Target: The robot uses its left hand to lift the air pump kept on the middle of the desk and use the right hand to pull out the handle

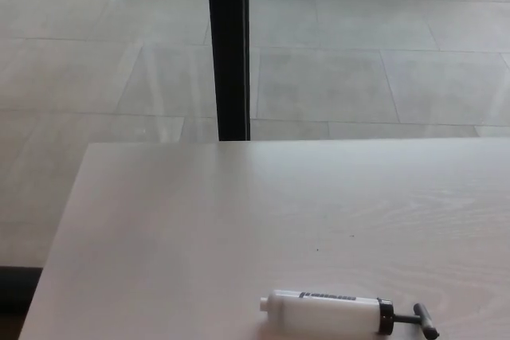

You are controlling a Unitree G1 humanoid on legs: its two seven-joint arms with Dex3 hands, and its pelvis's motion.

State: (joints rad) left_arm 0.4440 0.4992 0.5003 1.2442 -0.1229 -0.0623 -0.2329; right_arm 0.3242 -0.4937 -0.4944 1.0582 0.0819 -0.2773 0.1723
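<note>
Near the front edge of the pale wooden desk [199, 220], lying flat on its side: white air pump [323, 313], nozzle end to the left, black T-handle [422, 322] to the right, pushed in. Neither robot hand visible, so finger state impossible to tell. Behind the desk, tiled floor [382, 61] and a black post [229, 45].
</note>
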